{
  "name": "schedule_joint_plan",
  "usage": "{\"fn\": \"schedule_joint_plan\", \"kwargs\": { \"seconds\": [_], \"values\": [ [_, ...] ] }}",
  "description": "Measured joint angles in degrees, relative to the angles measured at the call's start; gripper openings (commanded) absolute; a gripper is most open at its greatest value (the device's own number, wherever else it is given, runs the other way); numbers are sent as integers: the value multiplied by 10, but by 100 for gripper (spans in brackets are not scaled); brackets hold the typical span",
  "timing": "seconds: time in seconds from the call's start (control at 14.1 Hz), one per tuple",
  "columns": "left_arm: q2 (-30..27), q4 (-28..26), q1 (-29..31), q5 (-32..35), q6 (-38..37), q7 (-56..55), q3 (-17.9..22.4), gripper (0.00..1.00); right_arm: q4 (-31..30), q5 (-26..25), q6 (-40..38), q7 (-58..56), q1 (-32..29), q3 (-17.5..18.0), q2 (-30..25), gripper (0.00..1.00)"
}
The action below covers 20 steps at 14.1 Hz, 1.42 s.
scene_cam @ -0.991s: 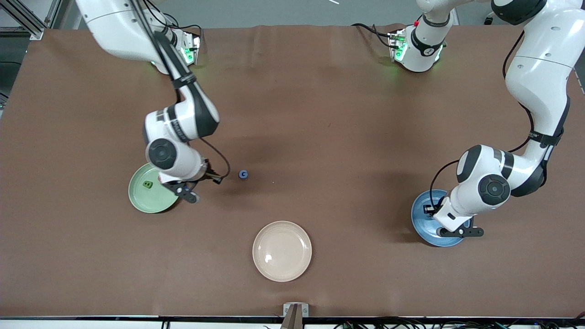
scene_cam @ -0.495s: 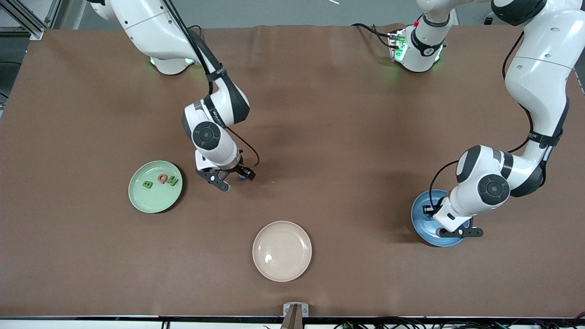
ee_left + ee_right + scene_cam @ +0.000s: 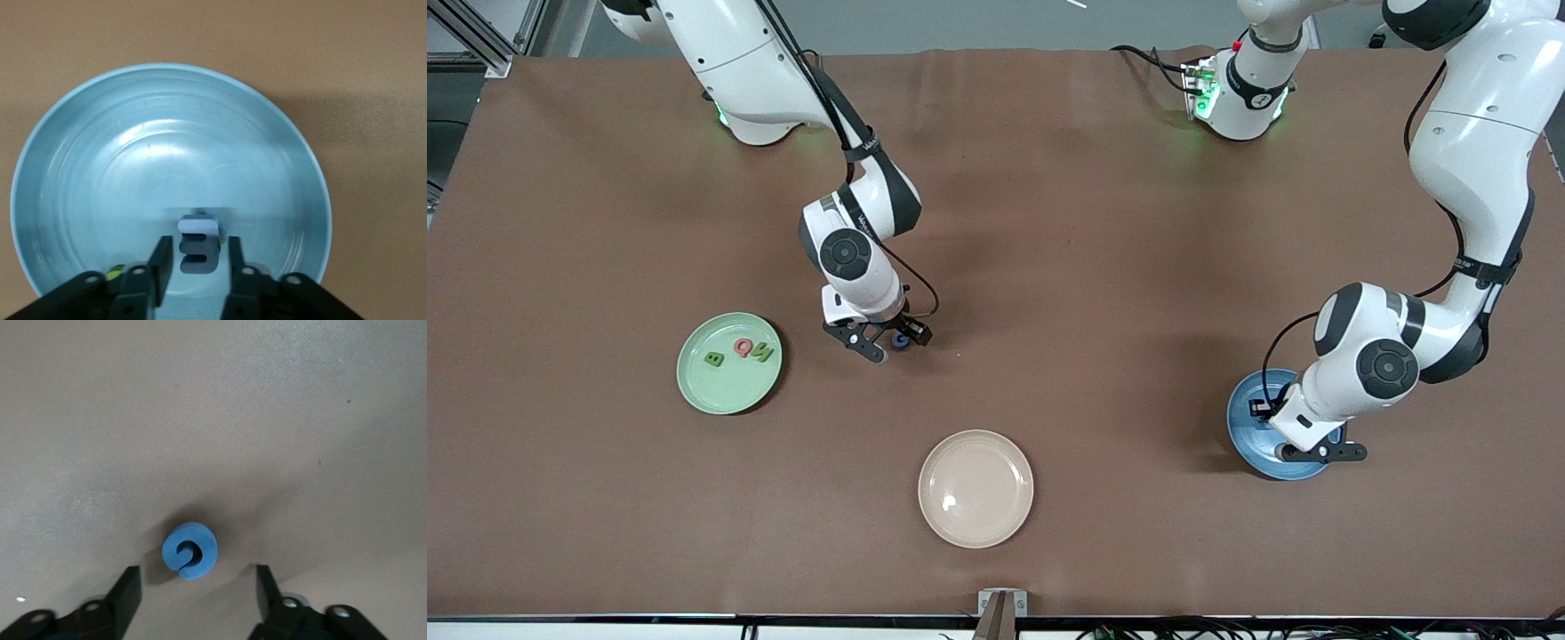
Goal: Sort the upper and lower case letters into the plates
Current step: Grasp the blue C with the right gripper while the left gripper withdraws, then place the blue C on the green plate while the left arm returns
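The pale green plate (image 3: 729, 387) holds three letters: a green B (image 3: 713, 359), a red Q (image 3: 743, 348) and a green N (image 3: 762, 354). A small round blue letter (image 3: 902, 341) (image 3: 190, 550) lies on the table toward the middle. My right gripper (image 3: 891, 345) (image 3: 197, 572) hangs low over it, open, with a finger on each side and not touching it. My left gripper (image 3: 1316, 451) (image 3: 197, 244) is low over the blue plate (image 3: 1240, 418) (image 3: 167, 147). It is open, and a grey-blue letter (image 3: 199, 257) stands between its fingers with a thin gap on each side.
A cream-beige plate (image 3: 975, 488) with nothing on it sits nearer to the front camera, midway between the green and blue plates. The brown table cover (image 3: 1103, 267) runs bare between the arms.
My right arm has swung from over the green plate to the blue letter, uncovering the Q and N, and its fingers have spread. The left arm has stayed over the blue plate.
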Motion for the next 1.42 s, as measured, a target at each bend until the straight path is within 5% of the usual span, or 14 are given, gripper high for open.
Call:
{"fn": "schedule_joint_plan", "kwargs": {
  "seconds": [0.07, 0.57, 0.71, 0.92, 1.42],
  "values": [
    [0, 0, 0, 0, 0, 0, 0, 100, 0, 0, 0, 0, 0, -1, 0, 68],
    [-8, 10, 0, 0, 1, 1, -3, 100, 0, -1, 2, 0, 0, -4, 5, 59],
    [-26, 13, 1, 0, -16, 1, -9, 100, 1, -3, 3, 0, 0, -5, 5, 44],
    [-66, 16, 2, 0, -60, 1, -30, 100, 1, -6, 3, 0, -1, -6, 3, 2],
    [-195, 32, 1, -49, -176, 1, -61, 100, 10, -9, -57, -71, -40, -21, -14, 0]
  ]
}}
